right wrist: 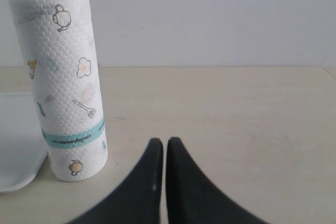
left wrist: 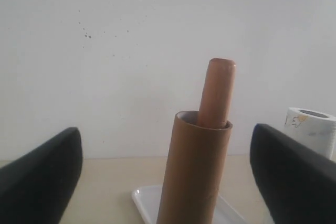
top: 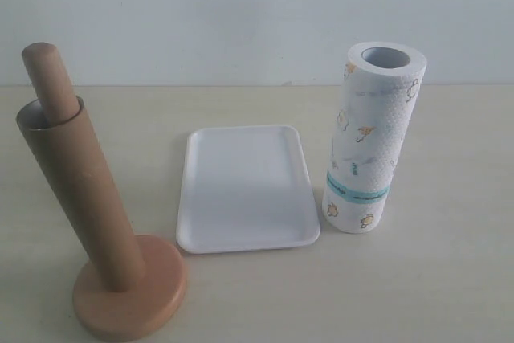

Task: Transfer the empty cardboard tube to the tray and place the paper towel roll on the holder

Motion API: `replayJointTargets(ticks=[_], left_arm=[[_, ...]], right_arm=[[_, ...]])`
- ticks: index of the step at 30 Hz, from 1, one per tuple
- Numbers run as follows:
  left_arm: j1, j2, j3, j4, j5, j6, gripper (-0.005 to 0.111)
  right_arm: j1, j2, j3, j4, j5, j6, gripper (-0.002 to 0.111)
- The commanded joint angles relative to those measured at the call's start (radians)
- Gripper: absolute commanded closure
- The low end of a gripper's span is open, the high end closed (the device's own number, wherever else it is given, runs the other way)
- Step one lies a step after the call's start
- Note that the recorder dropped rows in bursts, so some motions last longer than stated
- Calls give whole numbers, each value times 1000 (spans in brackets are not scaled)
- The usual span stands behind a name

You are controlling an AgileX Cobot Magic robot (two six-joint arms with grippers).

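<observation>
The empty cardboard tube (top: 76,190) stands slipped over the dowel of the wooden holder (top: 128,299), whose round tip (top: 42,66) sticks out above it. In the left wrist view the tube (left wrist: 194,171) shows between the wide-apart black fingers of my left gripper (left wrist: 167,132), which is open and touches nothing. The white tray (top: 245,186) lies flat in the middle with nothing in it. The paper towel roll (top: 373,142) stands upright just right of the tray. My right gripper (right wrist: 165,142) is shut on nothing, off to one side of the roll (right wrist: 63,82). Neither gripper shows in the exterior view.
A pale wall runs behind the beige table (top: 450,279). The tray's corner (right wrist: 16,140) lies beside the roll's foot. Bare tabletop stretches beyond the right gripper (right wrist: 236,108).
</observation>
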Motion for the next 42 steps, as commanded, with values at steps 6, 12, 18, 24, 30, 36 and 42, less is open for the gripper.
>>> replayJointTargets(ticks=[6, 12, 18, 24, 30, 36, 42], left_arm=[[-10, -2, 4, -528, 19, 362, 25], [-58, 60, -19, -878, 149, 665, 25], [-188, 250, -170, -934, 361, 716, 25], [-290, 352, -180, -1130, 414, 973, 25], [-373, 355, -133, -1132, 386, 1026, 25], [-384, 355, -30, -1129, 258, 1065, 25], [-384, 355, 4, -1108, 181, 1083, 25]], right_arm=[[-3, -5, -1, -6, -9, 0, 106], [-3, -5, -1, -6, -9, 0, 106], [-3, -5, -1, -6, -9, 0, 106], [-3, -5, -1, -6, -9, 0, 106], [-3, -5, -1, -6, -9, 0, 106], [-3, -5, -1, -6, -9, 0, 106], [-3, -5, -1, -6, -9, 0, 106]])
